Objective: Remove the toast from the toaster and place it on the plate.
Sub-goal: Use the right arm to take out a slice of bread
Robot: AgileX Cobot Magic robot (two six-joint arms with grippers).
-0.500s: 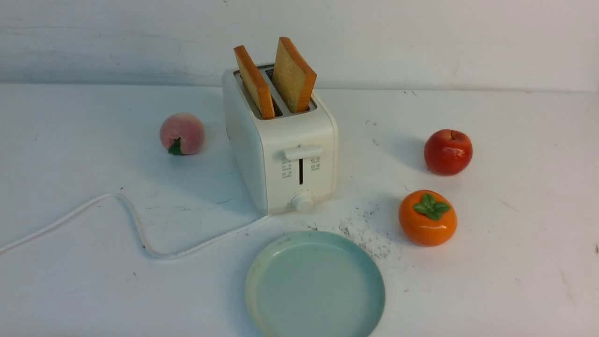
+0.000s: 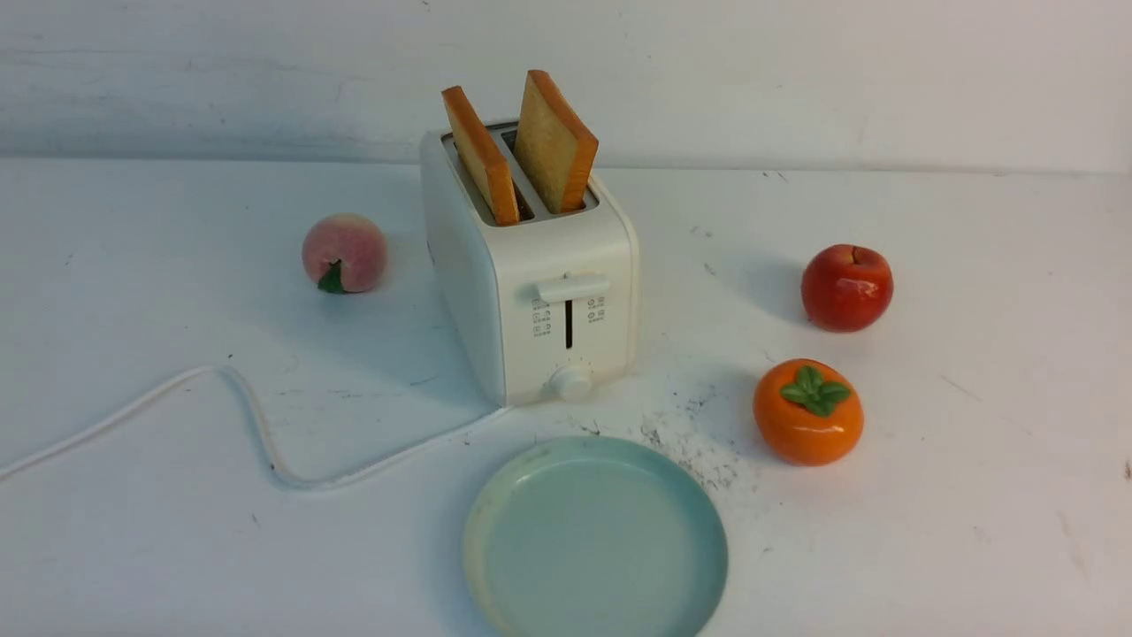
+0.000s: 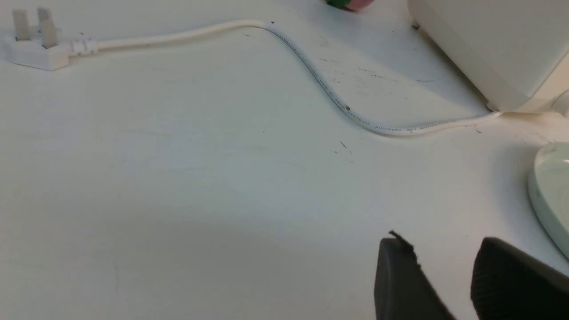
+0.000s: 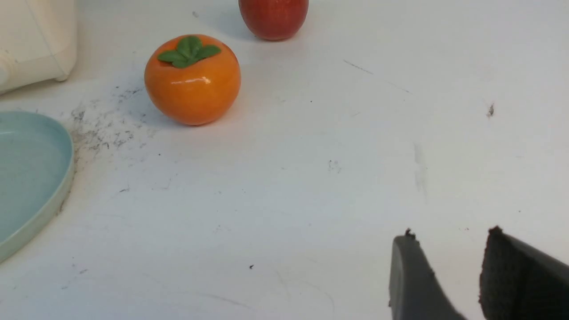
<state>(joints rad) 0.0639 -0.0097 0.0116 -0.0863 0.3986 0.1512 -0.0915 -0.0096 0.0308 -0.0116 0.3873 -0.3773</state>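
Toast [image 2: 554, 141] stood in the toaster's two slots, with none yet on the plate.

Nearest, and seen only in the wrist views, the left gripper [image 3: 444, 249] and the right gripper [image 4: 449, 240] each hung low over the white table [image 2: 973, 531], fingers spread apart and pinching nothing. The pale blue-green plate [image 2: 594, 540] lay at the near edge, centre. A white cord [image 2: 256, 425] snaked away to the left and ended in a plug [image 3: 33, 49]. An orange persimmon [image 2: 807, 412] sat to the right of the plate. Just beyond the plate was the toaster [image 2: 548, 301], lever and dial facing near. A peach [image 2: 344, 253] lay to its left and a red apple [image 2: 846, 287] well to its right. Both slices rose tilted out of the top, one in each slot, side by side.
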